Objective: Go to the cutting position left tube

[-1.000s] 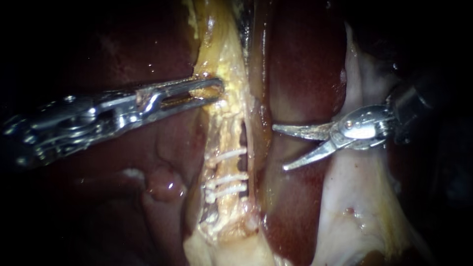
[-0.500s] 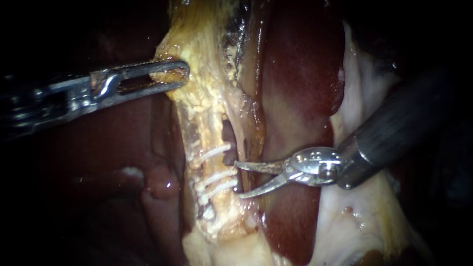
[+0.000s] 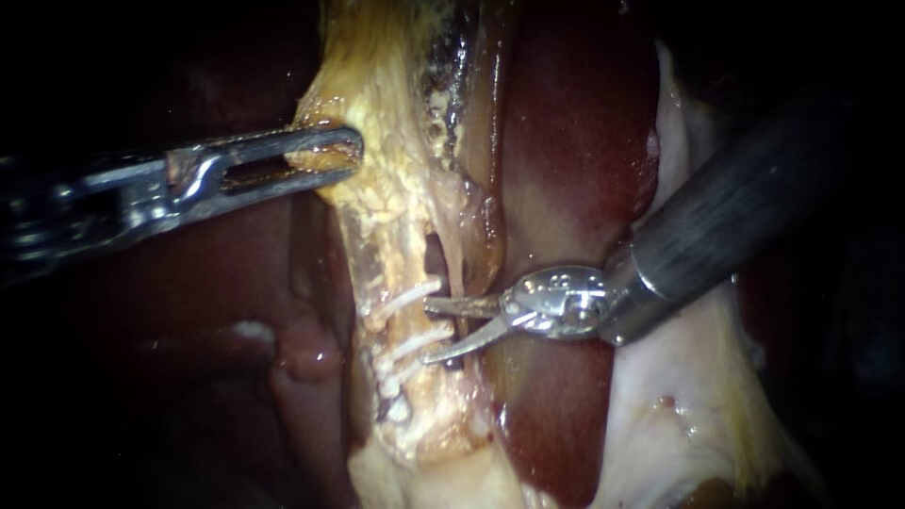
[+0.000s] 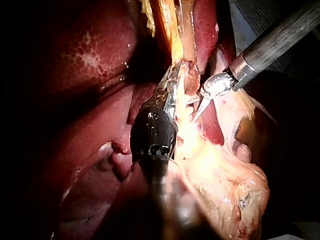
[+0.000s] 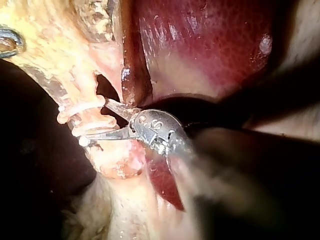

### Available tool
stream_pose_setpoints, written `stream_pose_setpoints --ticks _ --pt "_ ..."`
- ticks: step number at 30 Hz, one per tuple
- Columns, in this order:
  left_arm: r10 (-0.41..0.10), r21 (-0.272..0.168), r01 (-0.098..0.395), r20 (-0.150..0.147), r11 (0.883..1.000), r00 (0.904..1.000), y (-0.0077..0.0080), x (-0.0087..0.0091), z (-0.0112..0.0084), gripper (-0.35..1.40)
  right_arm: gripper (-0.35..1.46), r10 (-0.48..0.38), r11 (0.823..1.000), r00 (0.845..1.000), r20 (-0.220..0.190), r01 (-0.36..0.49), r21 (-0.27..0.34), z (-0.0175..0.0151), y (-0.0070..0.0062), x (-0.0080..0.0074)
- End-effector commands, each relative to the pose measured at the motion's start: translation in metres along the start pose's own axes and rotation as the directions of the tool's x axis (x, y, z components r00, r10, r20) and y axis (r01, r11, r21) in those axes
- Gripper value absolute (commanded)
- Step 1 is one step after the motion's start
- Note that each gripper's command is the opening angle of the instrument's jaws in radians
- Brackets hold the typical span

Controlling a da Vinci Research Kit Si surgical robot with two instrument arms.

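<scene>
The left tube (image 3: 391,316) is a pale yellow strand with three white clips (image 3: 413,341) across it, left of a dark window (image 3: 436,264). My right instrument (image 3: 424,332) comes in from the upper right with its blades open. The upper blade points at the gap below the top clip, and the lower blade lies over the lower clips. In the right wrist view the right instrument (image 5: 95,121) has one blade in the window and the other across the tube (image 5: 82,122). My left instrument (image 3: 325,155) is shut on yellow fatty tissue (image 3: 377,188) above the clips and holds it to the left.
Dark red liver (image 3: 566,141) lies right of the tubes and behind my right instrument's shaft (image 3: 735,212). Pale whitish tissue (image 3: 679,415) fills the lower right. A thinner strand (image 3: 468,283) runs right of the window. Seen from the left wrist, my right instrument (image 4: 202,102) sits beside my left instrument (image 4: 172,85).
My right instrument has moved down and left, from over the liver to the clipped tube, blades still open. My left instrument pulled the yellow tissue left, then held.
</scene>
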Motion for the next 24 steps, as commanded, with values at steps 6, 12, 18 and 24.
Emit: stream_pose_setpoints --ticks 6,12,18,24 --pt "0.000 0.000 0.000 0.000 1.000 1.0000 0.0001 0.0000 0.0000 -0.35 1.35 -0.032 0.994 0.998 -0.061 0.038 0.102 0.0003 -0.0010 0.0015" --pt "0.001 0.002 -0.001 -0.001 1.000 1.0000 0.0004 0.0000 0.0001 -0.35 1.28 -0.042 0.982 0.996 -0.079 0.056 0.178 0.0015 -0.0017 0.0028" --pt "0.001 0.002 -0.001 -0.001 1.000 1.0000 0.0004 -0.0001 0.0002 -0.35 1.28 -0.049 0.976 0.992 -0.114 0.072 0.203 0.0030 -0.0010 0.0038" --pt "0.001 0.001 -0.001 0.000 1.000 1.0000 0.0004 0.0000 0.0004 -0.35 1.28 -0.011 0.977 0.990 -0.138 0.040 0.211 0.0040 -0.0004 0.0044"
